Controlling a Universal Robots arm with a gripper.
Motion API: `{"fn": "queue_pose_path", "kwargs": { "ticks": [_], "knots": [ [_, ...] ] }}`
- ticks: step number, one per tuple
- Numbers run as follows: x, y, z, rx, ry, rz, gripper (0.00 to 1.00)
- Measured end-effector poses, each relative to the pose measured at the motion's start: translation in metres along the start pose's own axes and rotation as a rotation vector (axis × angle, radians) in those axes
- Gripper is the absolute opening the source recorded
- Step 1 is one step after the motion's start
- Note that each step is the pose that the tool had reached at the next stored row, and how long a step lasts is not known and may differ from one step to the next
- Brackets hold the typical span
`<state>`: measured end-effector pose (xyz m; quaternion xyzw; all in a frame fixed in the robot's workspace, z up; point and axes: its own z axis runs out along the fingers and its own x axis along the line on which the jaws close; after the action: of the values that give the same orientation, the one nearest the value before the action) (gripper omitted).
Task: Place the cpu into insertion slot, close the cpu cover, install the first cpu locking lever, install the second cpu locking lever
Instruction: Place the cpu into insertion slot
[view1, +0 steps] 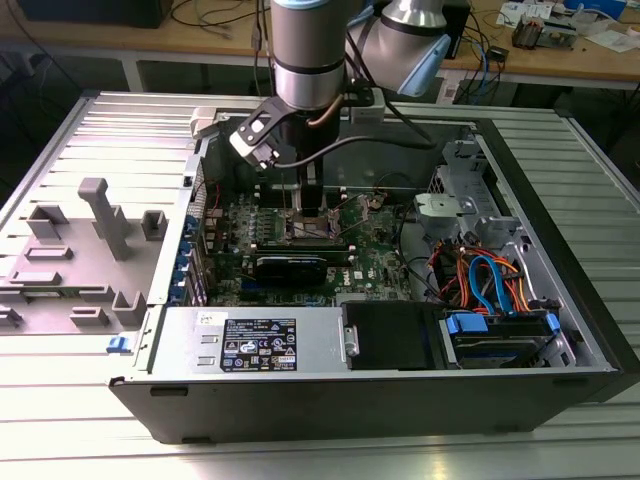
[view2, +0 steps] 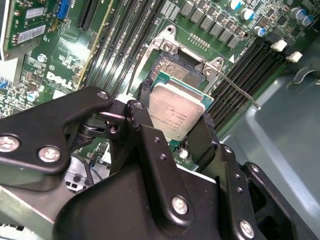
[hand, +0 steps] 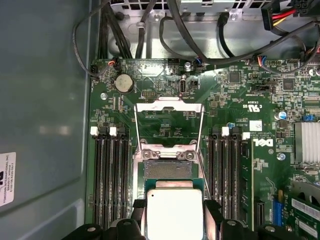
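Observation:
My gripper (hand: 174, 212) is shut on the cpu (hand: 174, 215), a flat square chip with a silvery top, one black finger on each of two opposite edges. In the second wrist view the gripper (view2: 176, 114) holds the cpu (view2: 175, 110) just above and partly over the insertion slot (view2: 176, 70), whose dark pin field lies bare. The insertion slot (hand: 167, 170) also appears in the first wrist view, beyond the chip. The cpu cover (hand: 169, 106) is swung open, away from the socket. A thin locking lever (view2: 240, 92) stands loose beside the socket. In the exterior view the gripper (view1: 310, 212) is down inside the open case.
Long black memory slots (hand: 110, 175) run along both sides of the socket. A round coin battery (hand: 124, 83) sits past the cover. A long black card (view1: 290, 265), power supply (view1: 250, 345) and drive cables (view1: 490, 280) crowd the case. A grey fixture (view1: 90, 240) lies outside it.

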<state>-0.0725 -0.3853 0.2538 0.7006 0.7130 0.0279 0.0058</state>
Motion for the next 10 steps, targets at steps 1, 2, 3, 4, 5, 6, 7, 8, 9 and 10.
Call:
{"fn": "queue_pose_path", "kwargs": {
  "ticks": [1,2,3,4,5,6,7,8,9,10],
  "knots": [
    [0.0004,-0.0001,0.0015,0.0,-0.0001,0.001,0.54],
    [0.0007,-0.0001,0.0023,0.0,-0.0002,0.001,0.54],
    [0.0009,0.0,0.0033,0.0,-0.0001,0.001,0.54],
    [0.001,0.0,0.0041,-0.0001,-0.0001,0.001,0.54],
    [0.0011,0.0001,0.0048,-0.0001,0.0,0.001,0.54],
    [0.0013,0.0002,0.0056,-0.0001,-0.0001,0.001,0.54],
    [0.0016,0.0005,0.0062,0.0,-0.0001,0.001,0.54],
    [0.0018,0.0008,0.0071,-0.0001,-0.0001,0.001,0.54],
    [0.0018,0.0009,0.0077,-0.0001,0.0,0.001,0.54],
    [0.0018,0.0009,0.0078,0.0,-0.0003,0.001,0.54]
  ]
}}
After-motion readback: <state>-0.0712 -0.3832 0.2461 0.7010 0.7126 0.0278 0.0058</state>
